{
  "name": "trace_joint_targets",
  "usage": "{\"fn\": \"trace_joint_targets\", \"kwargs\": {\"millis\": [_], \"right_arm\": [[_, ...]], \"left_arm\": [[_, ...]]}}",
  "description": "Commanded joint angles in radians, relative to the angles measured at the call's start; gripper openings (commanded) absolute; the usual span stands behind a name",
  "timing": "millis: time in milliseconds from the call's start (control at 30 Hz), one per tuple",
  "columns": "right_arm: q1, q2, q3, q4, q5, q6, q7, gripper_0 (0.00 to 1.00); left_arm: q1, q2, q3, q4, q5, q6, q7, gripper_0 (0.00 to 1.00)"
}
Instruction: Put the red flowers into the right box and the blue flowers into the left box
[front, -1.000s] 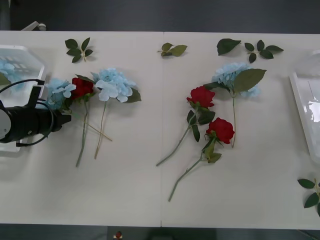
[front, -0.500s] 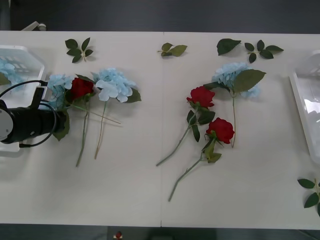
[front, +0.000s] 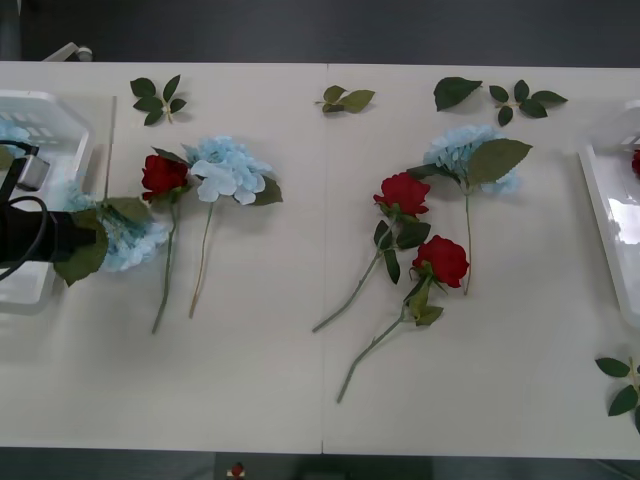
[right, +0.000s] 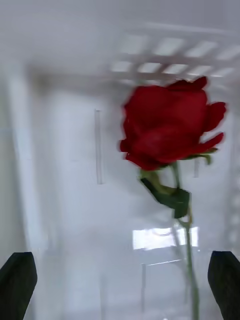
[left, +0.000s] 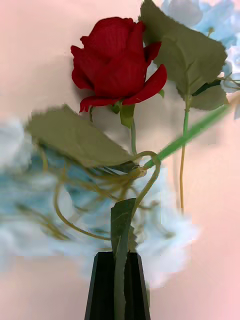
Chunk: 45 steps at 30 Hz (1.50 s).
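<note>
My left gripper (left: 118, 280) is shut on a leaf of a blue flower (front: 128, 243), holding it off the table beside the left box (front: 58, 112), which has another blue flower (front: 12, 131) inside. On the table next to it lie a red flower (front: 163, 175) and a blue flower (front: 228, 166). Two red flowers (front: 402, 190) (front: 442, 260) and a blue flower (front: 462, 148) lie at centre right. My right gripper (right: 120, 287) is open over the right box (right: 65, 165), where a red flower (right: 167, 125) lies.
Loose green leaf sprigs lie along the table's far edge (front: 158, 98) (front: 345, 98) (front: 520, 98) and at the front right corner (front: 625, 385). The front left part of the white table (front: 250, 390) is mostly bare.
My left gripper has pulled back to the left, toward the left box, with the blue flower, lifting it away from the red flower. A red flower head now shows at the right box's edge.
</note>
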<state>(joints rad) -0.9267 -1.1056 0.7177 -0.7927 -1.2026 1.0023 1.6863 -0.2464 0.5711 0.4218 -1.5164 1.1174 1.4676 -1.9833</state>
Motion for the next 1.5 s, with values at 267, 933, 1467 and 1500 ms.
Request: {"fn": "trace_joint_targets", "kwargs": {"millis": [267, 933, 1467, 1500], "right_arm": [[-0.001, -0.117, 0.002, -0.596, -0.081, 0.176, -0.477, 1.0], [-0.001, 0.274, 0.031, -0.563, 0.249, 0.194, -0.78, 1.0], [-0.001, 0.383, 0.12, -0.37, 0.314, 0.044, -0.74, 1.0], [-0.001, 0.386, 0.124, -0.361, 0.313, 0.035, -0.738, 1.0]], "left_arm": [[-0.025, 0.016, 0.069, -0.053, 0.107, 0.157, 0.035, 0.0], [-0.024, 0.016, 0.064, -0.053, 0.133, 0.143, 0.032, 1.0], [-0.011, 0.015, 0.006, -0.053, 0.11, 0.037, -0.069, 1.0], [-0.004, 0.015, 0.006, -0.053, 0.122, 0.037, -0.068, 1.0]]}}
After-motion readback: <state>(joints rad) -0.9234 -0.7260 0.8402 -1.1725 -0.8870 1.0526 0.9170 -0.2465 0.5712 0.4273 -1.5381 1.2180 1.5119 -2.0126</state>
